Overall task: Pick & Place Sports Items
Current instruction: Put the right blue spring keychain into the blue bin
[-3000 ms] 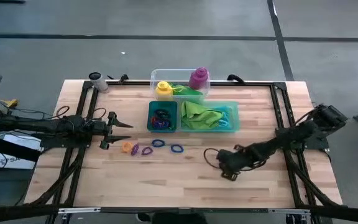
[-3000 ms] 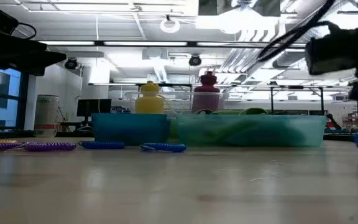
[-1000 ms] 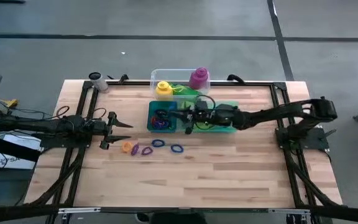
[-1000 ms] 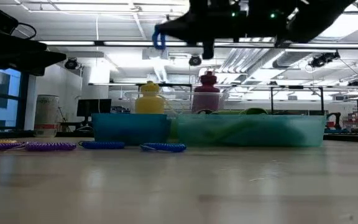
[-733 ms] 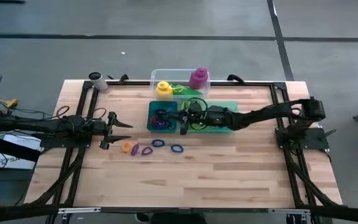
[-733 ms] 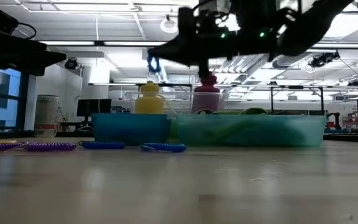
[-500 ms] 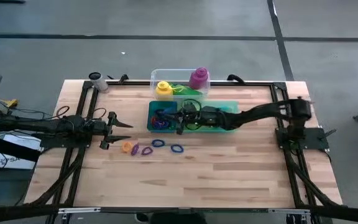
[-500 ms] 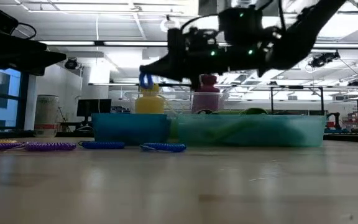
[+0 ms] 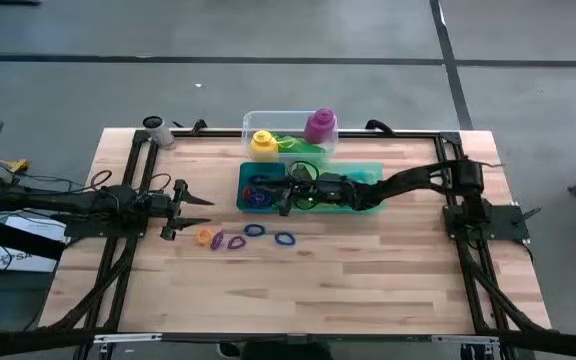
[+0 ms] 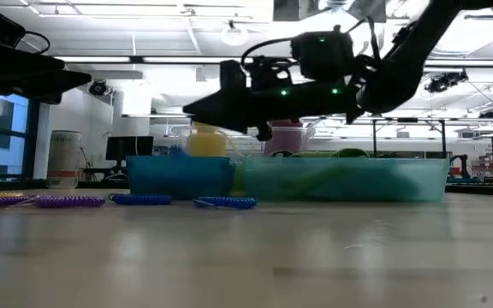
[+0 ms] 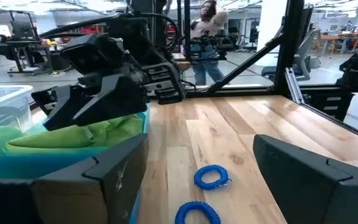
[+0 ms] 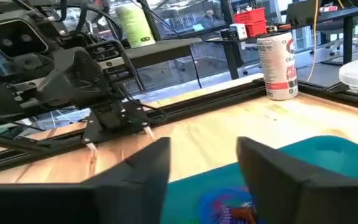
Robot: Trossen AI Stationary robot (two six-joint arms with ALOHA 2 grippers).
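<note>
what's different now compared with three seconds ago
The right gripper has carried a blue ring from the table's right front over to the teal tray's small compartment, and its jaws now stand apart above the rings there. The left gripper, bottles and loose rings stayed put.

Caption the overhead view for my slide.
Right claw open over the teal tray's ring compartment; left claw waits open beside loose rings.

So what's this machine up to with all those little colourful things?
It is sorting small items into a teal tray. The right gripper is stretched over the tray's compartment that holds the rings, fingers apart with nothing between them. More rings lie on the wooden table. The left gripper waits open at the table's left side.
</note>
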